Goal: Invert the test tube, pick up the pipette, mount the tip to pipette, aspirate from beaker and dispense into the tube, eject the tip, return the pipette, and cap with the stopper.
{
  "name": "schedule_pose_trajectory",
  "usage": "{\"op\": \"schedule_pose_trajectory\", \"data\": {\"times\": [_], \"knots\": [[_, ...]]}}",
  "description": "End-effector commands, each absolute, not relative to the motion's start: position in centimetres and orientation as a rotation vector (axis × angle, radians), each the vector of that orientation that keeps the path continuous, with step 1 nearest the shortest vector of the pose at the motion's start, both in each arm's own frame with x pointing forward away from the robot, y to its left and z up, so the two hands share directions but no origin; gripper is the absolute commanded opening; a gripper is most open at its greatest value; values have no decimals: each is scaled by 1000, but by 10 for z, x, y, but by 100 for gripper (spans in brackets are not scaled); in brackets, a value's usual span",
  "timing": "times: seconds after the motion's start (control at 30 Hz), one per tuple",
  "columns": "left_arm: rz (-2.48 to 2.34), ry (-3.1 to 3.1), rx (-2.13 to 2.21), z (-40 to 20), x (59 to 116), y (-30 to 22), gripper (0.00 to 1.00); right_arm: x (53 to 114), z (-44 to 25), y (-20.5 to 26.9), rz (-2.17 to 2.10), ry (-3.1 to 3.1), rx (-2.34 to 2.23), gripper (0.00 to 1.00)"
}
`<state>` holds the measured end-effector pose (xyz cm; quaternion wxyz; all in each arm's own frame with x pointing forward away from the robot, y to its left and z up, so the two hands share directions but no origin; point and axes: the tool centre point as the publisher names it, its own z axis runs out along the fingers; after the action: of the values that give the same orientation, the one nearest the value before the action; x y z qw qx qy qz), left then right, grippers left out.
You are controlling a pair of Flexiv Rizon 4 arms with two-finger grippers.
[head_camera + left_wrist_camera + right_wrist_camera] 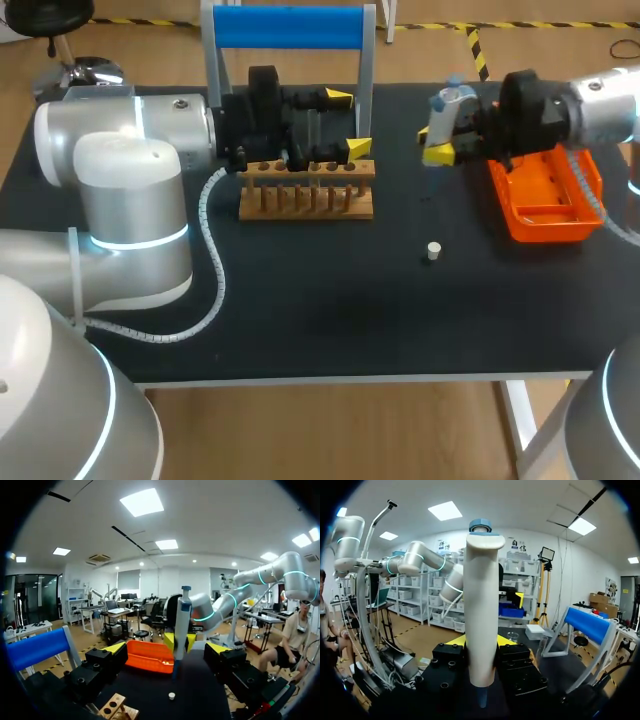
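My right gripper point(438, 138) is shut on the white pipette point(452, 100), which has a blue top, and holds it above the table beside the orange tray point(545, 215). In the right wrist view the pipette point(481, 610) stands upright between the yellow tips of that gripper point(481, 641). My left gripper point(346, 122) is open high above the wooden tube rack point(305, 195), nothing between its fingers. From the left wrist, the open gripper point(167, 649) faces the pipette point(181, 625). A small white stopper point(433, 251) lies on the mat. I cannot make out a test tube.
A blue-topped pipette stand point(290, 30) rises behind the rack. The orange tray point(150, 656) sits at the right, behind the stopper point(171, 696). The rack's corner point(117, 707) shows under the left gripper. Dark mat lies bare toward the front edge.
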<state>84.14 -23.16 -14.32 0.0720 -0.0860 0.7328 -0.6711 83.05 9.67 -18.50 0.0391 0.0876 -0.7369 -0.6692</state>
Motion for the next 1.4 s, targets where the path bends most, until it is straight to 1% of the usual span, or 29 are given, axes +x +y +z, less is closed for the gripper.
{"op": "schedule_pose_trajectory", "data": {"times": [0.03,0.2,0.5,0.93,1.27,1.33,1.37,1.4], "knots": [[-2017,2196,-262,-144,841,-233,100,833,-190,122,-2045,-2248,277,0],[-2017,2196,-262,-144,841,-233,100,830,-192,145,-2042,-2229,276,0],[-2017,2196,-262,-144,841,-233,100,833,-194,170,-2042,-2234,268,0],[-2017,2196,-262,-144,841,-233,100,839,-195,194,-2046,-2253,246,0],[-2017,2196,-262,-144,841,-233,100,841,-191,202,-2064,-2258,235,0],[-2017,2196,-262,-144,841,-233,87,840,-191,203,-2067,-2257,235,0],[-2017,2196,-262,-144,841,-233,75,840,-190,203,-2068,-2257,235,0],[-2017,2196,-262,-144,841,-233,48,840,-190,204,-2070,-2256,235,0]]}}
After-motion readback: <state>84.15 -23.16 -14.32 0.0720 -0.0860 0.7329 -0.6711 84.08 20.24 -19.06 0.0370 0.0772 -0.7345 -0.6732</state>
